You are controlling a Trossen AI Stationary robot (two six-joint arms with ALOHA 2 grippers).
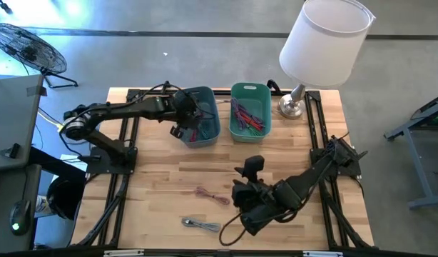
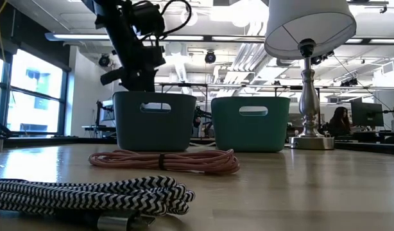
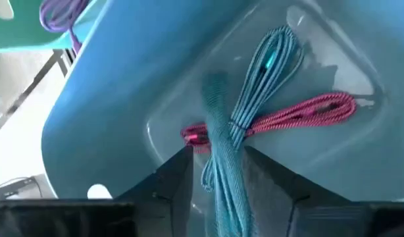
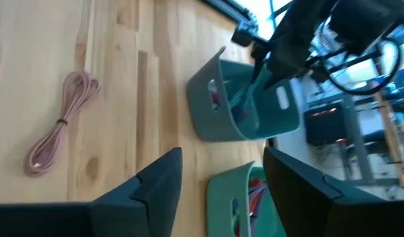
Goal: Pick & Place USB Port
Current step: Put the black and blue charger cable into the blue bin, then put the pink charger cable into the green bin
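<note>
The left gripper (image 1: 192,123) hangs over the blue bin (image 1: 212,133), its fingers (image 3: 172,178) opening to release a teal cable (image 3: 228,164) that trails down into the bin. A pink-red cable (image 3: 301,113) already lies on the bin's floor beneath it. Seen level from the table, the left arm comes down from above into the left-hand bin.

The right gripper (image 1: 249,191) waits high over the table's front, jaws apart and holding nothing, looking across at both bins.

Two cables remain on the wood: a pink cable (image 1: 212,195) near the table's middle and a striped cable (image 1: 202,225) close to the front edge. The green bin (image 1: 242,91) beside the blue one holds a bundle of coloured cables; a lamp (image 1: 323,39) stands at the far right corner.

The step in hand appears to be the drop. Done well, it likely means lowering until the coil's bulk sits inside the walls, opening fully, then lifting straight up so no loop snags a finger or drapes over the rim.
</note>
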